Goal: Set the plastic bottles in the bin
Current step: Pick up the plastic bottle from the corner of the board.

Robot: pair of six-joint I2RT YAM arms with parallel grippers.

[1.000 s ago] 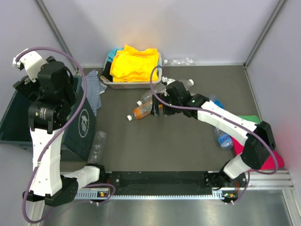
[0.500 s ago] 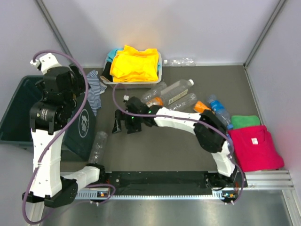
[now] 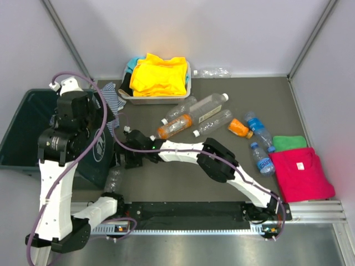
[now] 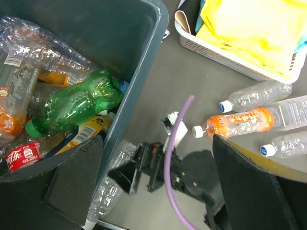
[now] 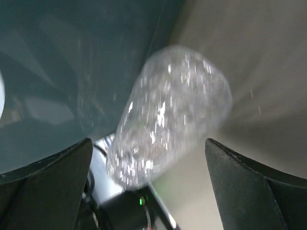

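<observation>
The dark green bin stands at the left; in the left wrist view its wall holds several bottles, among them a green one. My left gripper hangs open and empty above the bin's right edge. My right gripper reaches far left, open, its jaws either side of a clear bottle that lies against the bin; I cannot tell if it touches. An orange bottle and clear bottles lie mid-table.
A white tray of yellow cloth stands at the back, with a striped cloth beside it. Blue-labelled bottles and a small orange one lie right of centre. Pink and green cloths lie at the right edge.
My right arm has swept left across the table from the bottle cluster to the clear bottle beside the bin. My left arm has shifted slightly right and lower over the bin.
</observation>
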